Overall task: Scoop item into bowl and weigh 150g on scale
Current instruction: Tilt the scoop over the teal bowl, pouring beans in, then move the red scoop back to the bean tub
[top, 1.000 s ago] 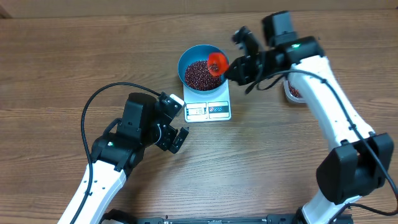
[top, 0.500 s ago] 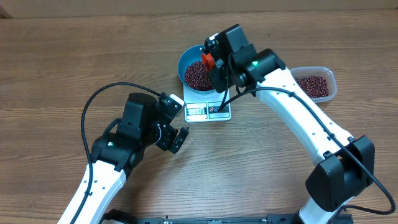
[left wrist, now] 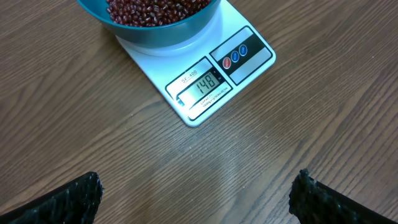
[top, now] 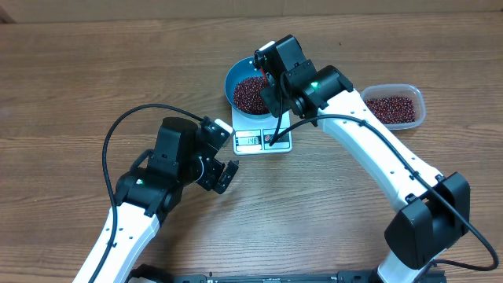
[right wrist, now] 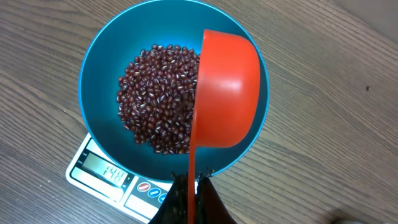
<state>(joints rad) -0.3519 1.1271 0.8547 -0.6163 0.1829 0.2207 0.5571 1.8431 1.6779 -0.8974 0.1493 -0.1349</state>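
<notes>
Holding red scoop (right wrist: 227,87) by handle, right gripper (right wrist: 193,186) clenched, scoop tipped sideways over bowl (right wrist: 93,74). Bowl with beans (right wrist: 155,99) sits on scale (left wrist: 249,56), display (left wrist: 204,84) showing 148. Left gripper (left wrist: 199,199) released, empty, near scale's display edge. Tub (top: 393,106) right of scale.

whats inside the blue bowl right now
A heap of dark red-brown beans lies in the blue bowl. The orange scoop, tipped over one side, hides whatever beans or bare bowl lie beneath it.
</notes>
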